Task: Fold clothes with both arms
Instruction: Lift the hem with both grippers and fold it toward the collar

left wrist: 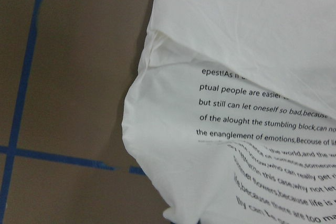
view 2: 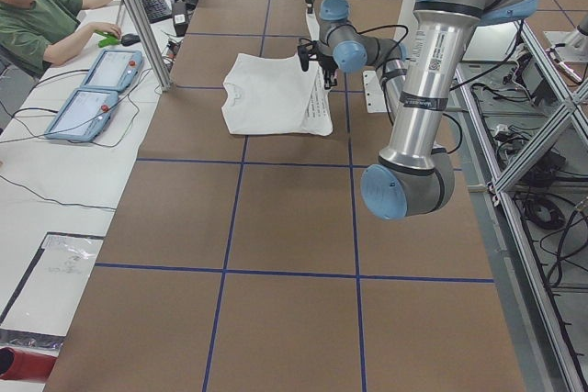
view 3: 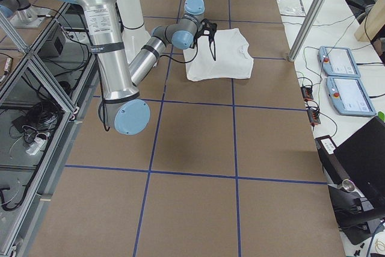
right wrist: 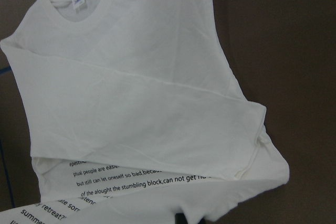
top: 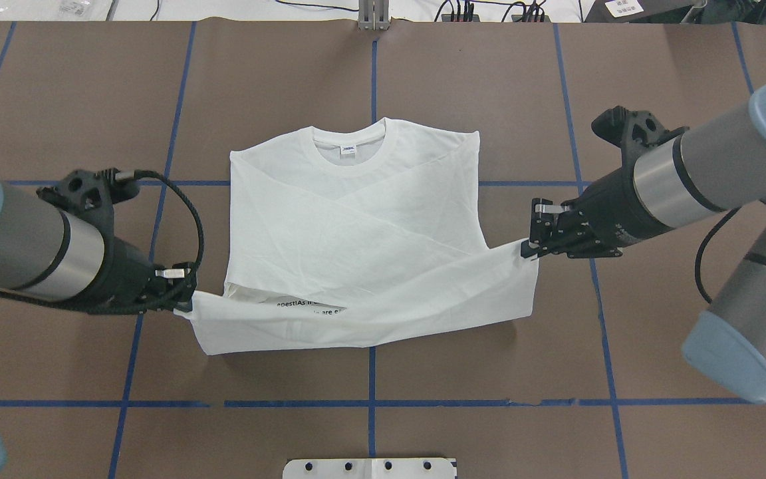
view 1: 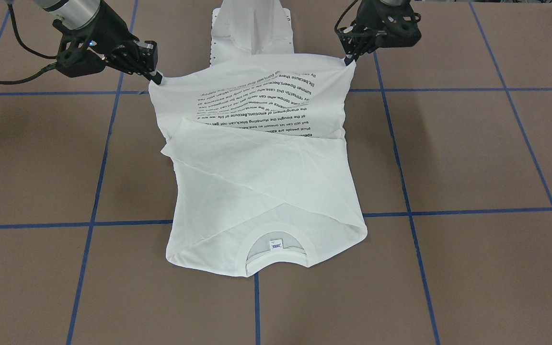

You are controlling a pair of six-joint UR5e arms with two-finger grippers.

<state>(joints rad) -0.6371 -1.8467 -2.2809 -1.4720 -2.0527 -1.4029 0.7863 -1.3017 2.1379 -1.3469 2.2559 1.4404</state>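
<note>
Shirt (top: 356, 166) lies centred on table (top: 489, 80), print side up, sleeves (top: 370, 219) crossed over front, collar (top: 350, 141) on side far from robot. Left gripper (top: 189, 305) clamped on one corner of hem (view 1: 266, 60), right gripper (top: 528, 250) on other; hem lifted off table. Step in hand, as judged: fold hem to collar. Carry both corners level, equal pace, hem taut. Lay edge just short of collar. Release only once cloth rests flat.

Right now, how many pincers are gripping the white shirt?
2. The left pincer holds one hem corner of the shirt on the robot's left; the right pincer holds the opposite corner. Both show plainly.
</note>
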